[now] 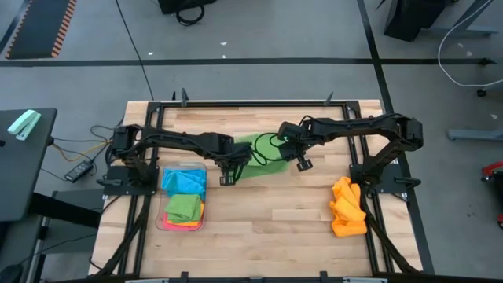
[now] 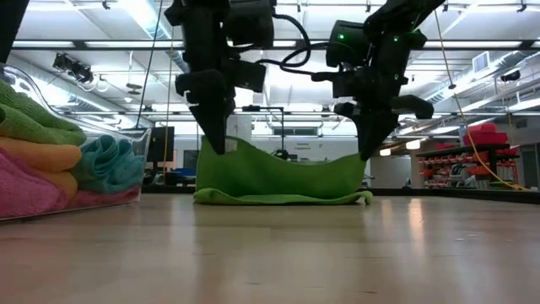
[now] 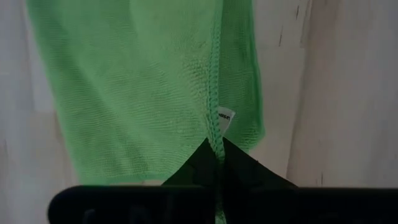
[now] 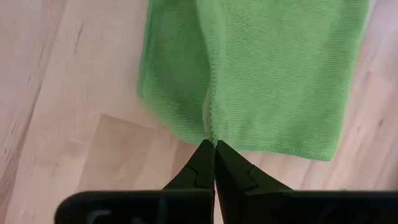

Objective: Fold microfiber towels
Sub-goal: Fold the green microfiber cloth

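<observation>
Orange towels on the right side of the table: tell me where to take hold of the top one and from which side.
Judging by the high view, the orange towels lie in a crumpled heap, not flat, so no clean corner shows. Probably best to come straight down from above and pinch a raised fold at the heap's top. Both tools are busy: the left tool and right tool each hold an edge of the green towel.

Bare table [image 1: 267, 220] between tray [image 1: 161, 222] and orange towels [image 1: 347, 208]

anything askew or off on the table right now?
Nothing stands out. Left gripper and right gripper each pinch a corner of the green towel, lifted mid-fold. Folded towels sit in the clear tray; orange towels lie bunched, unfolded.
</observation>
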{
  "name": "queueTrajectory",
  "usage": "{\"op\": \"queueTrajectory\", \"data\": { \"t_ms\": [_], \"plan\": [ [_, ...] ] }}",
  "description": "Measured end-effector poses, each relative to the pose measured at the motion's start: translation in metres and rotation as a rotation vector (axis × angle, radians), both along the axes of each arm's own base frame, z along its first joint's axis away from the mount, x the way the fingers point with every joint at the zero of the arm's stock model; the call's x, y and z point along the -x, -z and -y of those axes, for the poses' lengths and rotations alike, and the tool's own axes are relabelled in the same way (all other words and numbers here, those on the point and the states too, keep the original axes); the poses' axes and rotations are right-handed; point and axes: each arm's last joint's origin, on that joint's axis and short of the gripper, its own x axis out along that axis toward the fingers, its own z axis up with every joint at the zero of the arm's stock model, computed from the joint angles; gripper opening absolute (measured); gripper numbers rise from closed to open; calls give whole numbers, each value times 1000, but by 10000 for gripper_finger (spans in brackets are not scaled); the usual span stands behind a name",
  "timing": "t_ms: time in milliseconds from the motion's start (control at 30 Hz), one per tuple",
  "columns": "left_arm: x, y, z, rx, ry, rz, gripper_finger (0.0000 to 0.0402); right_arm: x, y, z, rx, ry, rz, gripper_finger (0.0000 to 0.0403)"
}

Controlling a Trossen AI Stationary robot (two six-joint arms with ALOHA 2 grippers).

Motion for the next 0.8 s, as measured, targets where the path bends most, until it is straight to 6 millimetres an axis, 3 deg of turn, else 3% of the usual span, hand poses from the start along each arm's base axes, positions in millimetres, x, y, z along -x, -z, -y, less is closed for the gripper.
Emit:
{"op": "queueTrajectory", "data": {
  "t_ms": [300,800],
  "plan": [
    [-5,19,1,9,-2,-65,17,1,3,-3,-4,-5,-11,6],
    [-4,20,12,32,12,-85,28,4,4,-4,-44,13,-34,6]
  ]
}}
